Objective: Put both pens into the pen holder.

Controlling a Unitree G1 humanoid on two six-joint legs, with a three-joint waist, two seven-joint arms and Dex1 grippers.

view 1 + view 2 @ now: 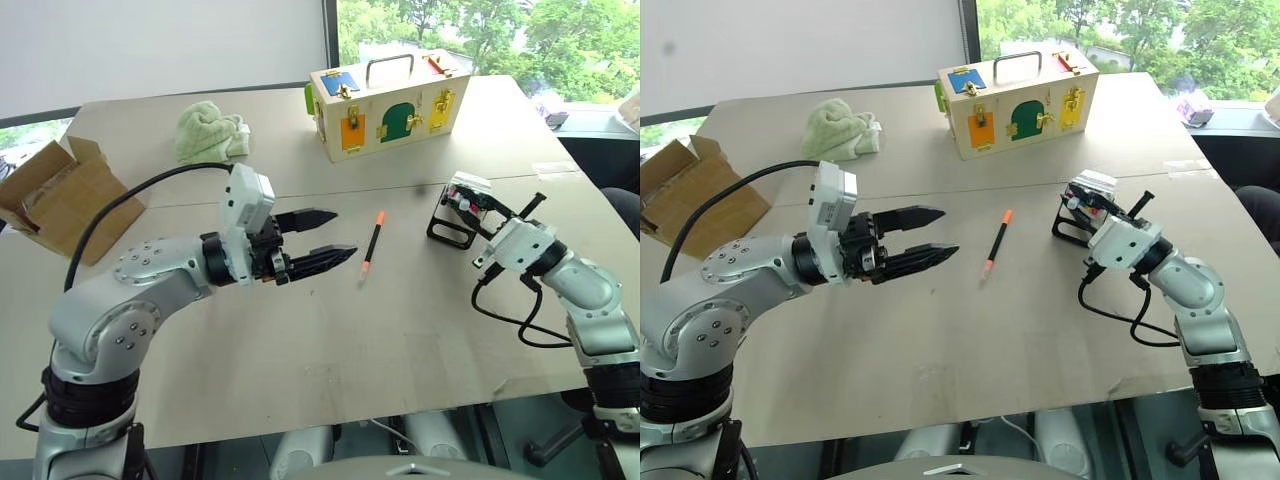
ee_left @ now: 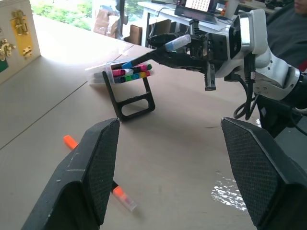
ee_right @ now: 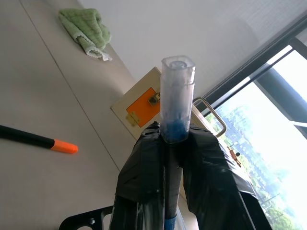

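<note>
While the blue-capped pen sits pinched in the right gripper just above the pen holder, the orange pen lies flat on the table between holder and left gripper, whose fingers are spread, empty.

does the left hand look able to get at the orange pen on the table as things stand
Probably yes. The left hand is open and empty, and the orange pen lies alone on bare table just past its fingertips, with nothing between them. The right hand is off by the pen holder.
</note>
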